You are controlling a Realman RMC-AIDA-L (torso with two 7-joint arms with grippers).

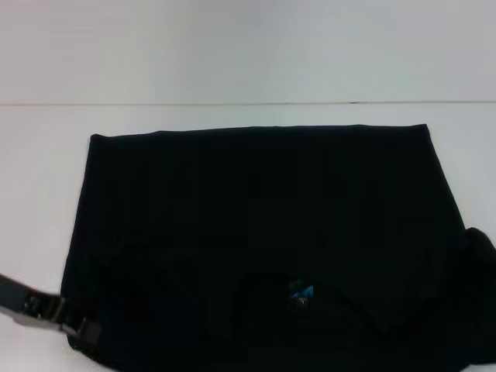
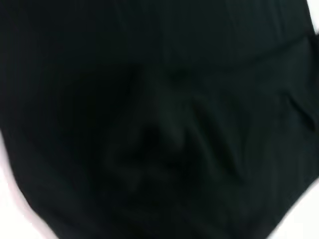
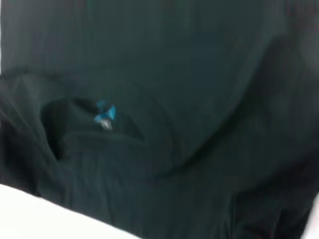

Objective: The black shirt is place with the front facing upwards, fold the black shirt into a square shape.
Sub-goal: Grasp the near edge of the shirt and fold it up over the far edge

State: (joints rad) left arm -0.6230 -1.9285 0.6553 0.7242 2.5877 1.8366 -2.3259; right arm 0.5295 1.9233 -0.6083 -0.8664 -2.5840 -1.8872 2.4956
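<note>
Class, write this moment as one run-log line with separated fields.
black shirt: spread on white table, neck label near robot | left gripper: at shirt's near-left corner | right gripper: unseen

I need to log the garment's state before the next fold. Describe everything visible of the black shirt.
The large black cotton shirt lies spread on the white table, its straight hem edge farthest from the robot, its neckline with a small blue neck label nearest. The near part is rumpled. No lettering shows. The left pincer is at its near left corner; whether it grips the cloth is unclear.
</note>
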